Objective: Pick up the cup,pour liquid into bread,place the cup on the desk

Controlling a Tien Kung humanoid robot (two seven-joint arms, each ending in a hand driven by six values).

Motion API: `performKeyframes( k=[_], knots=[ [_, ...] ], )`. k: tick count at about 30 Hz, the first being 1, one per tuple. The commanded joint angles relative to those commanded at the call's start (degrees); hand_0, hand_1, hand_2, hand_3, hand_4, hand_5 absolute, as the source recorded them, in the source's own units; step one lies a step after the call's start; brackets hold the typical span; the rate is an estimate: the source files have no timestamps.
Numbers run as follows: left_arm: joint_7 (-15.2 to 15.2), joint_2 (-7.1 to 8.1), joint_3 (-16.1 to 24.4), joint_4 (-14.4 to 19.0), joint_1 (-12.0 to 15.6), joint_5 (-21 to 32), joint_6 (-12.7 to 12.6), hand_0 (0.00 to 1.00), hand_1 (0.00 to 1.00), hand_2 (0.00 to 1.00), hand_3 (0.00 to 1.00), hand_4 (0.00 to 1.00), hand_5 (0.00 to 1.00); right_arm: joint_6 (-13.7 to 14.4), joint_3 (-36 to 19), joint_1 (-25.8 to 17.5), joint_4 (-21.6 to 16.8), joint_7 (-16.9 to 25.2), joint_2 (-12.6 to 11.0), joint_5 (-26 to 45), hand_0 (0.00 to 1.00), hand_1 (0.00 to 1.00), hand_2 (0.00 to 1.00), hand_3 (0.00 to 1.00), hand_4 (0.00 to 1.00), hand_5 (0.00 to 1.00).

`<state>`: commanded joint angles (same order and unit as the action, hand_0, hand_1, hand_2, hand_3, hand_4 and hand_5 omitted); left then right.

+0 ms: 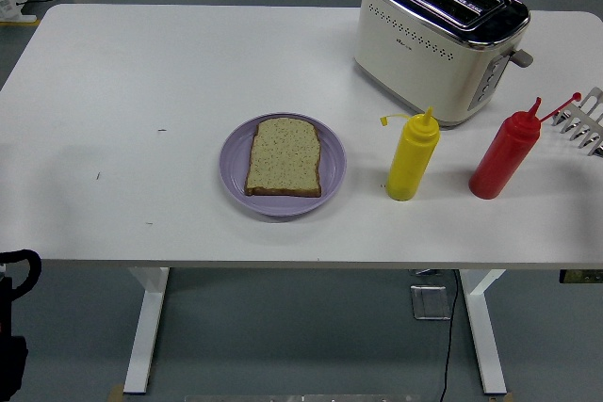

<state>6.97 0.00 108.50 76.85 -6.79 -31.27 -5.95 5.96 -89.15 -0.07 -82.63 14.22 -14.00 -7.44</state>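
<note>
On purple plate, speckled bread slice, flat, untouched

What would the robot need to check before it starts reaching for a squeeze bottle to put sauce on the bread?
1. Bread lies flat on the purple plate: ok.
2. Yellow bottle upright, cap flipped open: ok.
3. Red bottle upright, standing apart from the yellow one: ok.
4. Toaster behind the bottles, clear of them: ok.
5. A cup as the task names: not ok, only squeeze bottles show.
6. Hands ready over the table: not ok; only a bit of the left arm shows at the lower left corner, no hand.
</note>
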Motion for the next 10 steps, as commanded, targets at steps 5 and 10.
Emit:
performKeyframes(
  k=[5,10],
  knots=[
    [-0.01,0.00,-0.07,-0.01,-0.01,0.02,0.01,0.786,0.735,0.736,0.690,0.589,0.998,-0.10,-0.16,-0.02,0.05,-0.27,0.04,0.04,0.807,0.760,0.793,0.827,0.640,0.600],
    [0.00,0.00,-0.08,-0.02,0.02,0.05,0.01,0.786,0.737,0.737,0.691,0.587,0.998,-0.22,-0.33,-0.09,0.08,-0.45,-0.01,0.05,0.805,0.760,0.794,0.826,0.639,0.603]
  ],
)
